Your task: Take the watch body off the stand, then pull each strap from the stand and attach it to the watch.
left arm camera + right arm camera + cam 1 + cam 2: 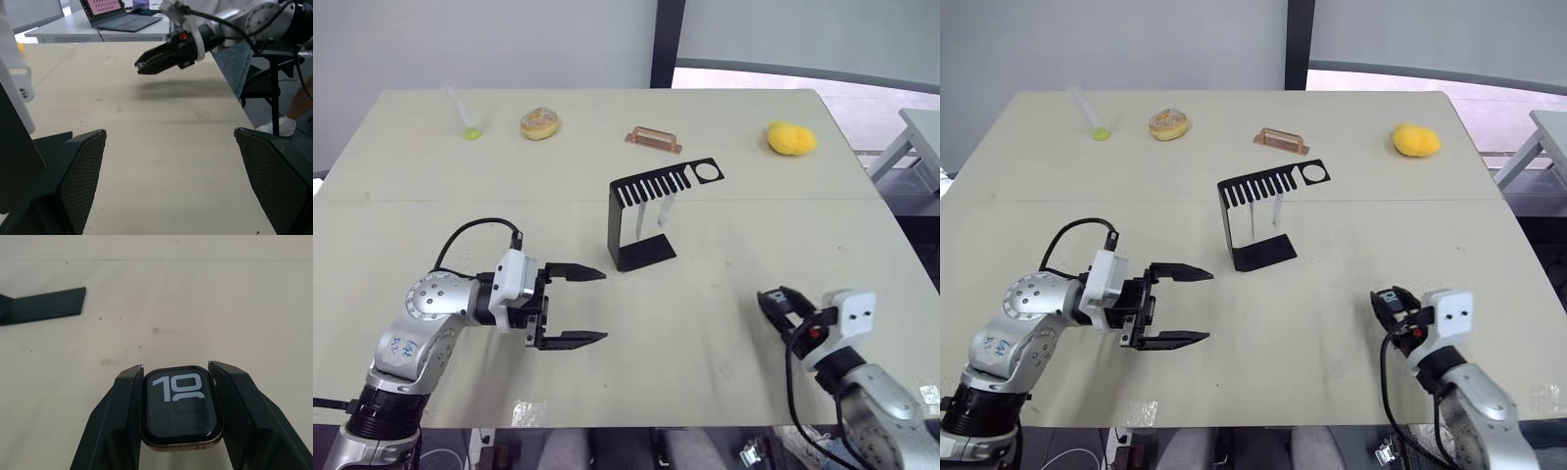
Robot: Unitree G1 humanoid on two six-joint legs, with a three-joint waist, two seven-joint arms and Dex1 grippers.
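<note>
Right gripper (775,305) near front right of the table (744,196), fingers pinching the watch body (180,408) between them. The right wrist view gives the detail the head views can't: black face up, white "10" digits, metallic rim, a black finger pressed against each side, held above the tabletop. From the head camera the watch is too small to make out in the fingertips.

Left gripper (576,306) front left, fingers spread wide, nothing between them, pointing toward the table centre. Left wrist view looks along its two mesh-textured pads (82,166) across bare tabletop to the right gripper hovering above its own shadow; beyond the table edge it also catches a laptop (117,12) on another desk and a person's leg and shoe (281,128) by a chair.

Mid-table: the stand (646,217), upright on its flat foot, comb slots and round hole on top. Two white straps (652,217) hang from the slots, side by side. The foot's corner shows in the right wrist view.

Far row, left to right: clear tube with green tip (463,111), doughnut-like item (539,123), copper-coloured bar (654,139), yellow object (791,138), all well apart.
</note>
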